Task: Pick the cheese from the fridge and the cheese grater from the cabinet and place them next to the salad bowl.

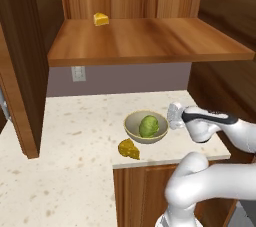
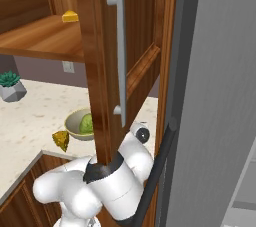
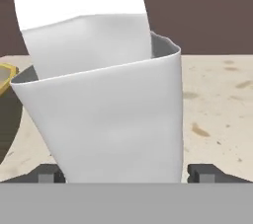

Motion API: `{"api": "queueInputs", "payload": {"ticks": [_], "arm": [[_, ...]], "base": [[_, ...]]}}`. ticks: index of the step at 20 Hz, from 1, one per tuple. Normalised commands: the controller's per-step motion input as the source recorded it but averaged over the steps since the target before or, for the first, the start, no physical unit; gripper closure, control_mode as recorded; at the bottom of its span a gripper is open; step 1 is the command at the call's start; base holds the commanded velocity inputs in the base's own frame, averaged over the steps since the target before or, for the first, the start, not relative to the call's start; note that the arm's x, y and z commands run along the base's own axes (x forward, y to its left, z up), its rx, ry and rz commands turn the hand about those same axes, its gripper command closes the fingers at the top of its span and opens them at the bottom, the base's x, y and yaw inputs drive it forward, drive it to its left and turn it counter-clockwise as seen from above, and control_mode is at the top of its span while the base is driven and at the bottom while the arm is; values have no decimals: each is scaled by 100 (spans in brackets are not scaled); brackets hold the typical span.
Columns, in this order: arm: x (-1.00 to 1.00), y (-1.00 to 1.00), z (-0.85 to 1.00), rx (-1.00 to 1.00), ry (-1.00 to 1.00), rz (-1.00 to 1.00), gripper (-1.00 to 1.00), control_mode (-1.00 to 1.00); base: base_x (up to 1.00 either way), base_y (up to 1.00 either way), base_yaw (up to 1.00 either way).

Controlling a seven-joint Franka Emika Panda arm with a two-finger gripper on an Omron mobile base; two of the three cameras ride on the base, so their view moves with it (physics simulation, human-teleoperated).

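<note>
The gripper (image 3: 126,173) stands wide open around the cheese grater (image 3: 106,99), gripping nothing — the grater sits tilted beside the salad bowl (image 1: 146,127), so retreating carelessly could topple it.

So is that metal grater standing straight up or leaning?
Leaning. In the hand view the cheese grater tilts to one side between the open end effector's fingertips, over the counter.

A kitchen: speckled counter (image 1: 75,156), wooden wall cabinet (image 1: 145,41) (door open), fridge (image 2: 220,96).
</note>
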Motion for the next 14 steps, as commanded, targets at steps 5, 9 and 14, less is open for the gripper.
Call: {"api": "queueInputs", "payload": {"ticks": [5,9,14], "arm": [[-21,-9,20,0,0,0,-100,-100],[-31,-3,23,0,1,-2,-100,-100],[-38,0,29,0,10,-6,-100,-100]], "base": [[0,0,0],[0,0,0],[0,0,0]]}}
